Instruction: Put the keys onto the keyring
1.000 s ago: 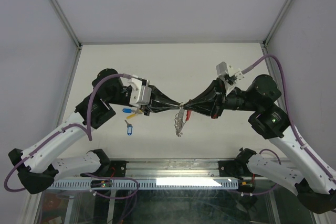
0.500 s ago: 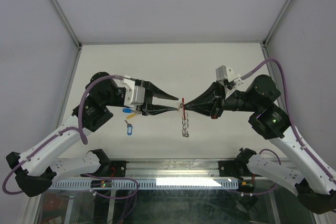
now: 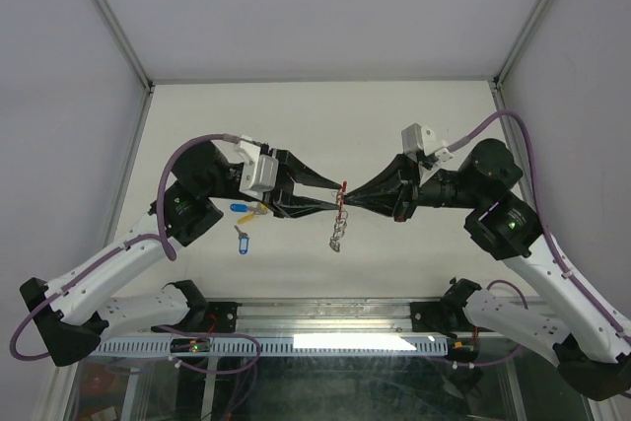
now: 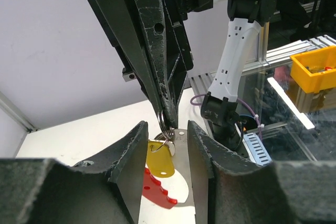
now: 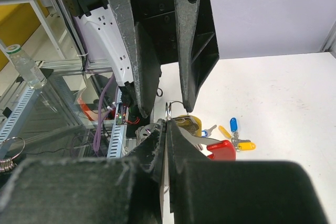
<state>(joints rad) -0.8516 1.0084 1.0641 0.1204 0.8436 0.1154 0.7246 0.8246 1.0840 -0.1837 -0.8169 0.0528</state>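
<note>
1. Now the right gripper [image 5: 165, 124] has its fingers pressed together on the thin wire loop of the keyring [image 5: 221, 150], which it holds up off the worktop [image 3: 394, 125] at mid-table.
2. Facing it from 9 o'clock, the left gripper [image 4: 167, 127] has its fingers apart on either side of that loop and grips nothing.
3. One yellow-tagged key [image 4: 160, 159] hangs at the loop just below the pinch. It looks threaded on, though I cannot tell whether it is fully home. The beaded chain [image 3: 337, 234] dangles toward 6 o'clock.
4. Four keys lie loose on the worktop at about 8 o'clock from the keyring: two blue ones and two yellow ones.
5. Risks from here:
   - If the hanging key is only half on, any jolt could shake it off the wire.
   - The right pinch is narrow, so a sideways nudge from the left fingers could twist the loop out of it.
   - The swinging chain could snag a finger.
</note>
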